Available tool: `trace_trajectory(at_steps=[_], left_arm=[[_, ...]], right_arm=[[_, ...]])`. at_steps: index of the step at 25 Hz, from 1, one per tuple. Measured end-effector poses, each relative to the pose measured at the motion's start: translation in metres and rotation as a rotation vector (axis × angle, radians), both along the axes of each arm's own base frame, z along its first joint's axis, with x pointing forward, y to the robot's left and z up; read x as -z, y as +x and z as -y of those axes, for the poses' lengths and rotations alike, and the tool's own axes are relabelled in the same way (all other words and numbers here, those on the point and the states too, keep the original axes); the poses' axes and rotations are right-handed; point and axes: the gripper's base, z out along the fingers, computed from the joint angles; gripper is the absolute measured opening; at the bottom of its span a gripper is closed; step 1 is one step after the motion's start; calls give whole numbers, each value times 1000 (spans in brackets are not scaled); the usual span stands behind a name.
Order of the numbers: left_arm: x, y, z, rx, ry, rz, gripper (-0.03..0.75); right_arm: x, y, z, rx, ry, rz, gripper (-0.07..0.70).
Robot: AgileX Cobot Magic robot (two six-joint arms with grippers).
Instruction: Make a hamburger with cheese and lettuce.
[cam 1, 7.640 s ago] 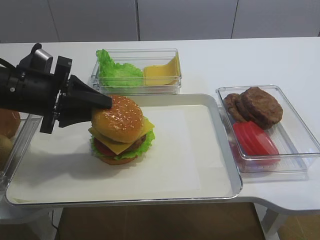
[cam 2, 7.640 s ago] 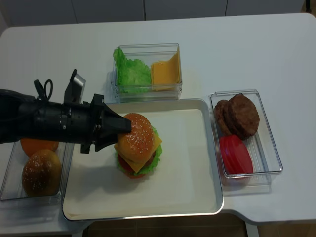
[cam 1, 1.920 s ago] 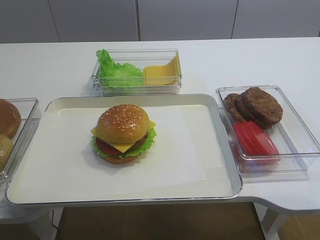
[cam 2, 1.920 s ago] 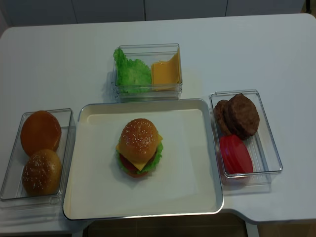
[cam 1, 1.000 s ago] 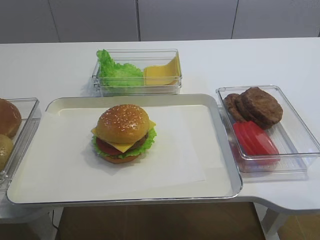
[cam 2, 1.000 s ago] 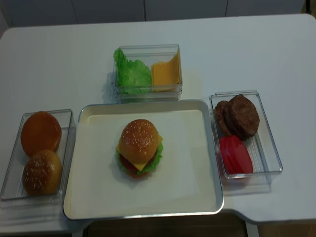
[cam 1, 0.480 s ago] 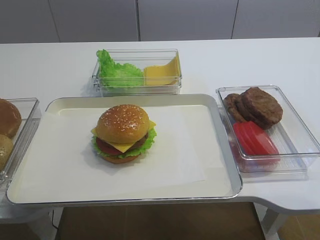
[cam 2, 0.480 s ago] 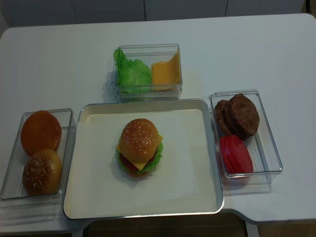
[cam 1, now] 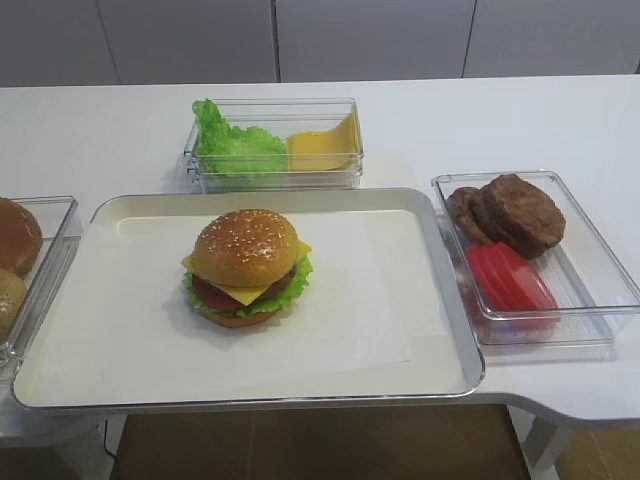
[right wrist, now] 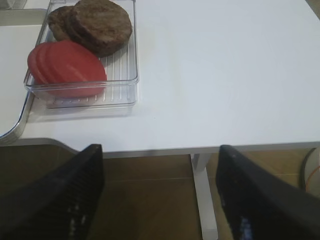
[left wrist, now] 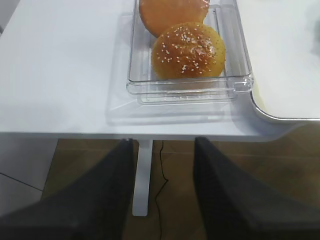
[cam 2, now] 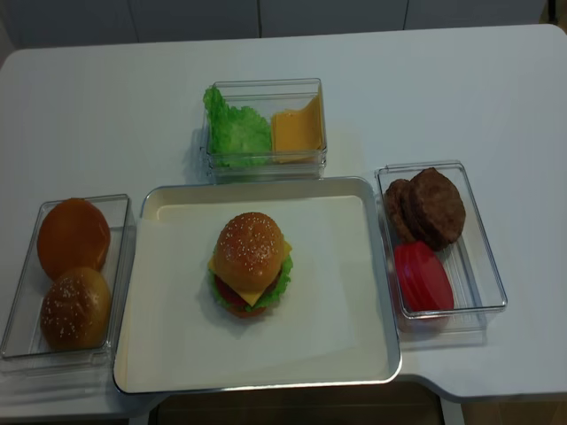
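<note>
Assembled hamburger [cam 1: 246, 267] on the metal tray [cam 1: 455, 330], left of centre: sesame bun over square cheese [cam 1: 246, 292] and frilly lettuce [cam 1: 294, 276]. Unlike earlier, no arm touches it. Left gripper [left wrist: 162, 192] and right gripper [right wrist: 159, 192] hang off-table, jaws parted, holding nothing.

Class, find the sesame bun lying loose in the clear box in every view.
Exterior high: cut off at the left edge, sesame bun.
Realsense: lower left.
Left wrist: top centre.
Right wrist: absent.
Shared landmark: the metal tray beside it.
</note>
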Motion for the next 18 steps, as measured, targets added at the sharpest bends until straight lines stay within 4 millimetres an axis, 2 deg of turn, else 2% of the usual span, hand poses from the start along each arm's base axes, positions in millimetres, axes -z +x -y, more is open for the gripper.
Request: trace_trajectory(at_steps=[18], left_arm=[[5, 6, 0, 14, 7, 23, 294]], right_arm=[[0, 0, 0, 0, 0, 0, 532]])
